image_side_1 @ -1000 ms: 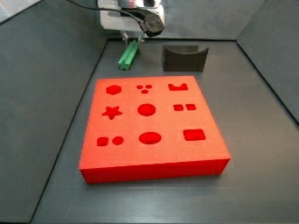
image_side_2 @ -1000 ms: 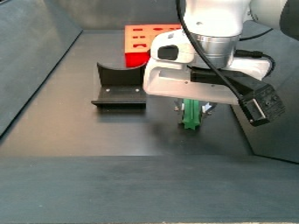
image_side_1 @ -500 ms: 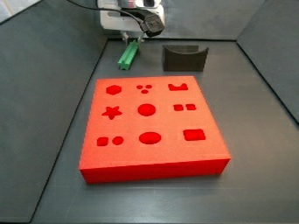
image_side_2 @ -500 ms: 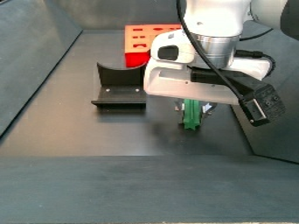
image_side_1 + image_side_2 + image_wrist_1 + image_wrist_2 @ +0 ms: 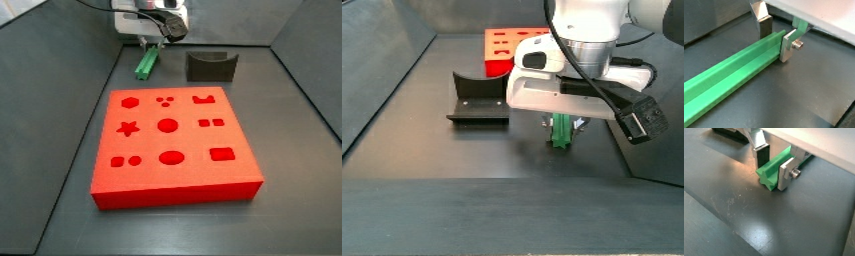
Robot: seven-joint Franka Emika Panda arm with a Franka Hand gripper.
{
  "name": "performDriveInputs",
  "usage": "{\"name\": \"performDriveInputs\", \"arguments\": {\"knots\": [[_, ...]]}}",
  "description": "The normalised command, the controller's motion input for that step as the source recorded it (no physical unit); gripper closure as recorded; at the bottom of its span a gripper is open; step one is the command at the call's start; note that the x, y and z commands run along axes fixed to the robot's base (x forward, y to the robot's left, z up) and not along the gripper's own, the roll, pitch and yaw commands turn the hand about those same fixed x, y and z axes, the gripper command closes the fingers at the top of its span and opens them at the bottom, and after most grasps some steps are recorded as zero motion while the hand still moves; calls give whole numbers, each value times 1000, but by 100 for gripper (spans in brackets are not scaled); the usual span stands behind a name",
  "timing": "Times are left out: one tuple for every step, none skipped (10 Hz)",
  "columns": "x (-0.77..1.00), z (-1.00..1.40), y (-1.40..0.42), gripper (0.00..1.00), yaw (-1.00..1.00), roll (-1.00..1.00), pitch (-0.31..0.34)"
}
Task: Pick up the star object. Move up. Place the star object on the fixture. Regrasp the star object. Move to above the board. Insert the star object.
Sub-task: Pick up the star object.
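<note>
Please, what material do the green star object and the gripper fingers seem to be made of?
The star object, between the fingers of the gripper low over the floor, looks like matte plastic: uniform bright green, soft highlights. The fingers look like bare metal: silver plates with a screw.

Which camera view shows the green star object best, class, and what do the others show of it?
A wrist view shows the star object best: nearly its whole length on the floor, with the hand straddling it. The other wrist view shows only its star-shaped end. Side views show it small; in one the arm partly hides it.
</note>
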Motion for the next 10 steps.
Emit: {"name": "performDriveInputs", "arguments": {"knots": [[0, -197, 0, 100, 0, 84, 0], [0, -169, 0, 100, 0, 56, 0], [0, -149, 0, 100, 0, 26, 0], [0, -3, 9, 100, 0, -10, 0], [0, 0, 14, 100, 0, -23, 0], [0, -11, 0, 100, 0, 0, -4], [0, 0, 0, 100, 0, 0, 0], [0, 0, 0, 100, 0, 0, 0], [0, 0, 0, 100, 0, 0, 0], [0, 0, 0, 100, 0, 0, 0]]}}
